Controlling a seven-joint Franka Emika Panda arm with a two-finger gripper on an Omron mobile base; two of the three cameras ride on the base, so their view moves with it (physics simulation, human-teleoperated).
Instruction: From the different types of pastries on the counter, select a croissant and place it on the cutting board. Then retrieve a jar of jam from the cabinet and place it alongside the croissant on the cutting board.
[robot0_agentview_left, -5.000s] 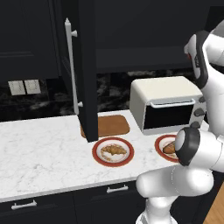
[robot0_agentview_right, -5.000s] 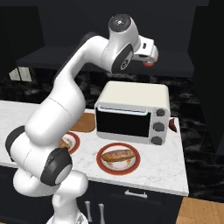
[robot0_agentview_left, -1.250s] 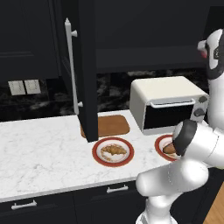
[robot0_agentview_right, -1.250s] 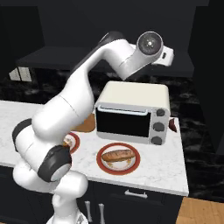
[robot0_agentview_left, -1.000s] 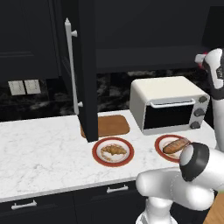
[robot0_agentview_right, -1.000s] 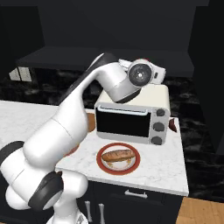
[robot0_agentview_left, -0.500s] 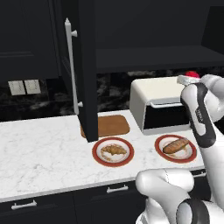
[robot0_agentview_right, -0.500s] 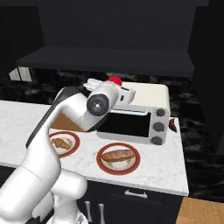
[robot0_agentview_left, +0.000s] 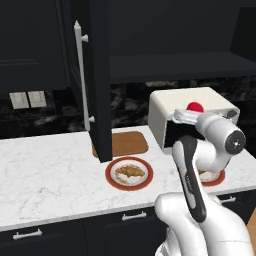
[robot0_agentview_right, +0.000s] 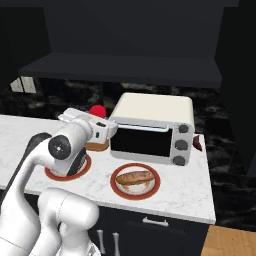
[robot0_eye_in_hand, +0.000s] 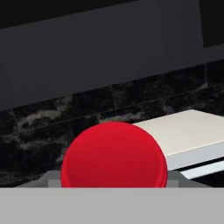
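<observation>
My gripper (robot0_agentview_left: 190, 115) is shut on the red jar of jam (robot0_agentview_left: 194, 106), held in the air in front of the toaster oven's left end. The same jar (robot0_agentview_right: 97, 111) shows above the white hand, and its round red bulk (robot0_eye_in_hand: 113, 155) sits close in the hand view. The croissant (robot0_agentview_left: 129, 172) lies on a red-rimmed plate (robot0_agentview_left: 112, 180) on the white marble counter (robot0_agentview_left: 45, 175). Just behind that plate is the bare brown cutting board (robot0_agentview_left: 122, 144). The black cabinet door (robot0_agentview_left: 98, 80) stands open over the board's left end, its silver handle (robot0_agentview_left: 80, 75) facing left.
A white toaster oven (robot0_agentview_right: 152, 130) stands at the back right. In front of it an oblong loaf (robot0_agentview_right: 135, 177) rests on a second red-rimmed plate (robot0_agentview_right: 117, 190). My own arm (robot0_agentview_left: 192, 175) rises between the two plates. Marble lies bare to the left.
The arm has swung down and left from up by the cabinet, carrying the red jar to a spot low in front of the toaster oven. The grip has stayed shut.
</observation>
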